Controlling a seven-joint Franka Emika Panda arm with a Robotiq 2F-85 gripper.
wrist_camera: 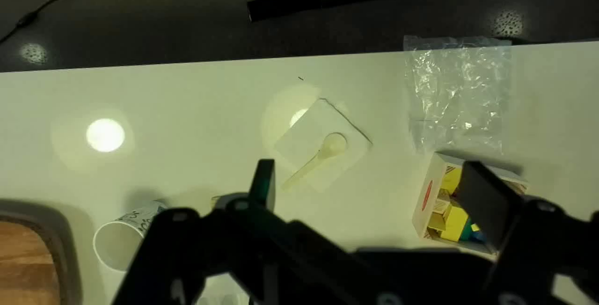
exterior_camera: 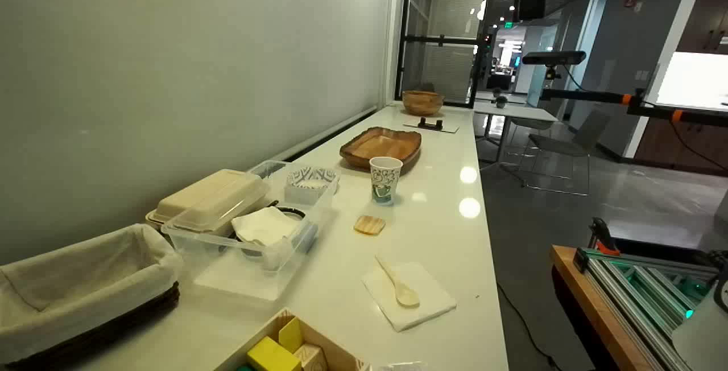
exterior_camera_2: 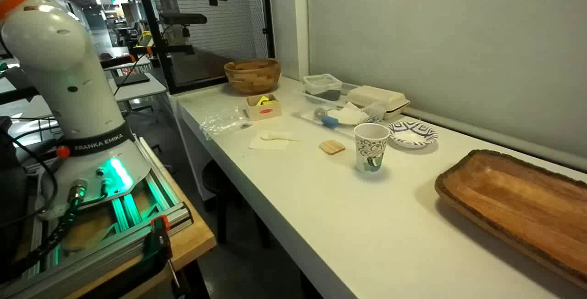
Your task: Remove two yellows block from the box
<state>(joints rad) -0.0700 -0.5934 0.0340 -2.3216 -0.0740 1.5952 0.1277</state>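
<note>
Gripper [wrist_camera: 368, 171], foremost in the wrist view, its fingers spread wide with nothing held; the yellow blocks [wrist_camera: 454, 221] lie inside the box [wrist_camera: 431, 183], which one finger partly masks. For a sound pick, the jaws should be centred over one yellow block, turned to its flat faces, then lowered vertically, clear of the thin walls.

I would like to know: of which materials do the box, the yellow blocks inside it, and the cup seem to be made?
Box: probably thin wood, perhaps cardboard, matte; pale tan, straight thin walls.
Yellow blocks: perhaps painted wood, matte-looking, though plastic is possible; even colour, crisp edges.
Cup: likely paper, smooth; printed pattern on a tapered wall.
</note>
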